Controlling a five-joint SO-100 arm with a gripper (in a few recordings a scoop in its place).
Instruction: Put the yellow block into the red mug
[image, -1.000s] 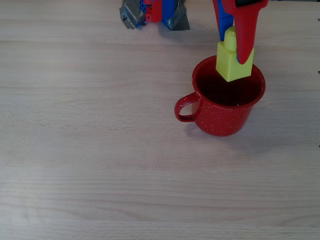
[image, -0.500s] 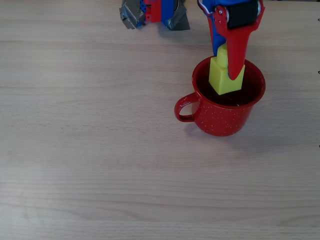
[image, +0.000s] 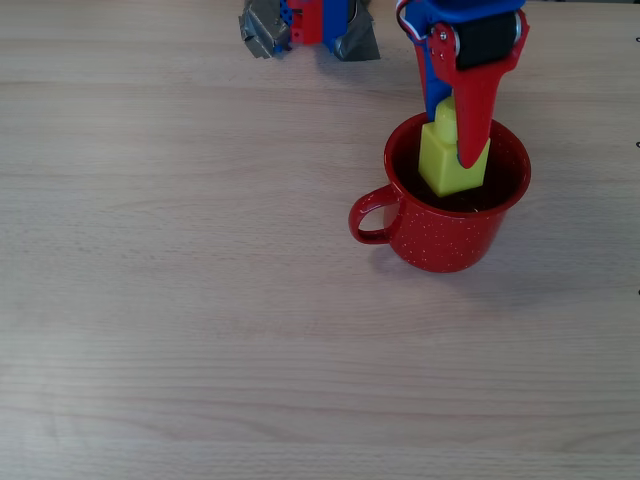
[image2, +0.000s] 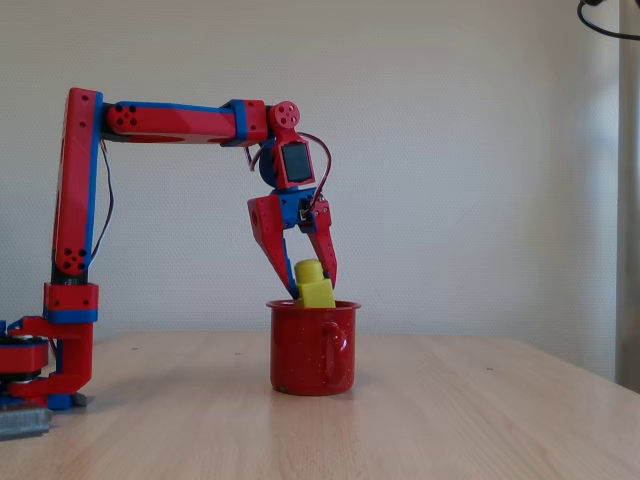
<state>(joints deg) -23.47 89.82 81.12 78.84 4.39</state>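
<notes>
The red mug (image: 440, 245) stands upright on the wooden table, right of centre in the overhead view, its handle pointing left. My gripper (image: 452, 140) hangs over its mouth, shut on the yellow block (image: 445, 165), which tilts with its stud toward the arm. In the fixed view the yellow block (image2: 316, 288) sits between the fingers of the gripper (image2: 312, 290) just at the rim of the mug (image2: 310, 355), with its lower edge dipping into the opening. The mug's inside is dark.
The arm's base (image: 310, 25) is clamped at the table's far edge in the overhead view, and stands at the left (image2: 40, 370) in the fixed view. Bare wooden table (image: 200, 320) surrounds the mug on all sides.
The gripper has come down with the yellow block into the mug's mouth. Over the last half second it barely moved.
</notes>
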